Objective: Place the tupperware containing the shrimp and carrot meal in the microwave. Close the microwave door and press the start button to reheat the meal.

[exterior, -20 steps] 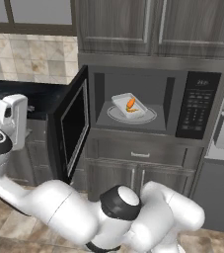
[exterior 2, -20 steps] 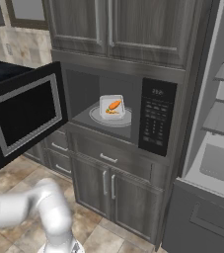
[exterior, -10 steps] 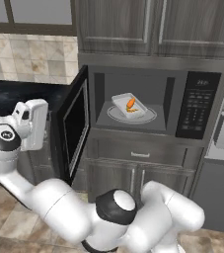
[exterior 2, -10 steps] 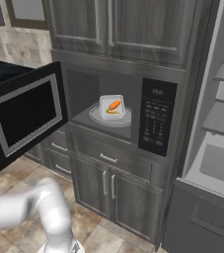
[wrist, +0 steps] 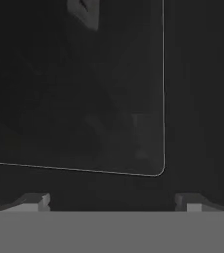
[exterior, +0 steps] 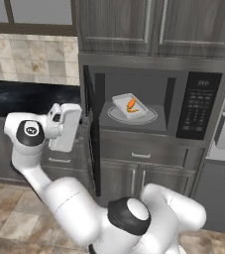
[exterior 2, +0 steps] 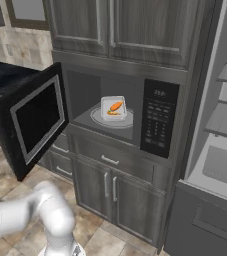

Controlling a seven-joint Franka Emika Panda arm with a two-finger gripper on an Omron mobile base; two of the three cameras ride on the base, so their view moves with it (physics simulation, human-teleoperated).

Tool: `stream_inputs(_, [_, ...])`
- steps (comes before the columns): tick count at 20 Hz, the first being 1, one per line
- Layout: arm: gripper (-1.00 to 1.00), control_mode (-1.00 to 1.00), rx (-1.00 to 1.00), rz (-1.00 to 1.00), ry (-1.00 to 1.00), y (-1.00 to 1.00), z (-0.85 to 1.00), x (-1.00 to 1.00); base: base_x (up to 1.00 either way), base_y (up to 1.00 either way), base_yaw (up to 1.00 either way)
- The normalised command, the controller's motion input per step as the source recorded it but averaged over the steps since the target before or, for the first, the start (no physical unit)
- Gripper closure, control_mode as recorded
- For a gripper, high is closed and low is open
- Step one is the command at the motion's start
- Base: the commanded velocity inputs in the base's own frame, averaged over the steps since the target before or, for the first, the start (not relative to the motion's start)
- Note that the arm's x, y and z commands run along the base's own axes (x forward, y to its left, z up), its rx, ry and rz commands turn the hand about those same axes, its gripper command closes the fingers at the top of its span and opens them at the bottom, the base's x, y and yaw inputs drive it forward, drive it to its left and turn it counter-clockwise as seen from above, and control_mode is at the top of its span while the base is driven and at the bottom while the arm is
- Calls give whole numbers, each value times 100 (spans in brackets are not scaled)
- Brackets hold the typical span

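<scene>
**Ana:** Tupperware (exterior: 130, 105) first, or the pincer?

**Ben:** Pincer. In the hand view the gripper (wrist: 112, 201) is released, its two tips spread wide with nothing between them, and it faces the dark glass of the microwave door (exterior 2: 35, 121) from close up. I cannot tell whether it touches the glass now.

**Ana:** And from the base?

**Ben:** In the left base view the hand sits just beside the outer face of the door, which stands swung out to the left of the microwave (exterior: 153, 101).

**Ana:** Where is the container?

**Ben:** Inside the cavity, resting on the round turntable plate (exterior 2: 99, 119), with the shrimp and carrot meal (exterior 2: 114, 107) in it. Placing looks done to me.

**Ana:** So the step in hand?

**Ben:** Closing the door, I would say. The next move calls for a steady push against the outer face, swinging it to the right until it shuts. The keypad panel (exterior 2: 157, 119) comes after that.

**Ana:** Any change from a second ago?

**Ben:** The hand has travelled right and down toward the door. The door itself has swung partway toward closed; the container and the food lie as they did.
</scene>
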Motion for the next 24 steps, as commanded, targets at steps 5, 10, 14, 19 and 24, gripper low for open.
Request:
stream_inputs(5, [-100,-100,0,-22,0,-100,-19,4,0,0,0])
stream_inputs(10, [-100,-100,0,-14,0,-100,-12,25,0,0,0])
stream_inputs(14, [-100,-100,0,-4,0,-100,-9,40,0,0,0])
stream_inputs(19, [-100,-100,1,0,0,-95,-4,48,0,0,0])
stream_inputs(24, [-100,-100,1,0,0,-82,-6,57,0,0,0])
